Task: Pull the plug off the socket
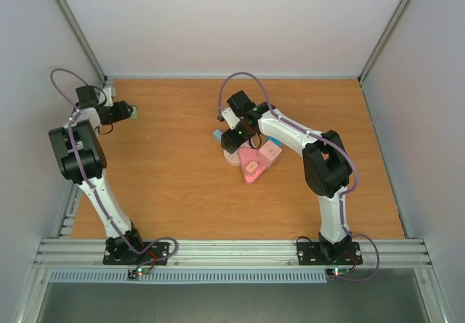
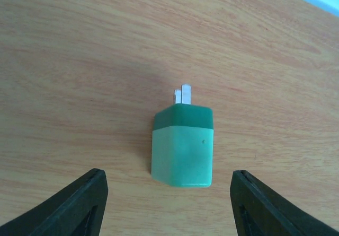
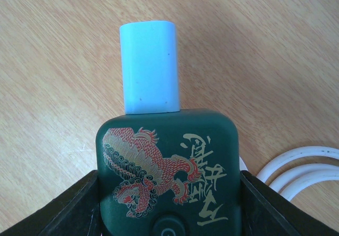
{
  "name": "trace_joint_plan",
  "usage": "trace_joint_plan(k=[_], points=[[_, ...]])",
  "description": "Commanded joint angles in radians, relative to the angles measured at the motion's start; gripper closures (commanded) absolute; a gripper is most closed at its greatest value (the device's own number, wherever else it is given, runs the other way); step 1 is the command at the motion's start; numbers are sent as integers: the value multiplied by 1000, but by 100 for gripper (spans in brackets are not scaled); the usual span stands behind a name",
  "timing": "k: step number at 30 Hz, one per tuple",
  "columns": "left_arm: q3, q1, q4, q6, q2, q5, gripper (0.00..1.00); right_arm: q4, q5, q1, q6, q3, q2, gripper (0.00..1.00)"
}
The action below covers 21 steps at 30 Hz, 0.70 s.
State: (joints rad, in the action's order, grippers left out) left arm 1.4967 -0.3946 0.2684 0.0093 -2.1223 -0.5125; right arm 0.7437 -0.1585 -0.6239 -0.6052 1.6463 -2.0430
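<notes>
A dark green socket block [image 3: 169, 167] with a red and gold dragon print sits between my right gripper's [image 3: 169, 199] fingers, which press on both its sides. A light blue plug [image 3: 150, 69] sticks out of its far side, still plugged in. In the top view the right gripper [image 1: 231, 140] is at the table's middle, with the blue plug [image 1: 217, 134] at its left. A green plug [image 2: 183, 146] lies loose on the wood, prongs pointing away. My left gripper [image 2: 169, 204] is open just behind it, not touching. In the top view it [image 1: 120, 112] is at far left.
Pink blocks [image 1: 252, 168] lie right next to the right gripper, under its arm. A white cable [image 3: 296, 172] curls at the right of the socket block. The left wall runs close to the left gripper. The wooden table [image 1: 174, 185] has walls on three sides.
</notes>
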Motion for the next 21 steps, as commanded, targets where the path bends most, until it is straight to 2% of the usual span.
trace_joint_plan(k=[1, 14, 21], points=[[58, 21, 39, 66, -28, 54, 35, 71, -78, -33, 4, -29, -53, 77], [106, 61, 76, 77, -76, 113, 40, 68, -72, -33, 5, -32, -53, 77], [119, 60, 82, 57, -94, 124, 56, 67, -74, -34, 6, -30, -55, 77]])
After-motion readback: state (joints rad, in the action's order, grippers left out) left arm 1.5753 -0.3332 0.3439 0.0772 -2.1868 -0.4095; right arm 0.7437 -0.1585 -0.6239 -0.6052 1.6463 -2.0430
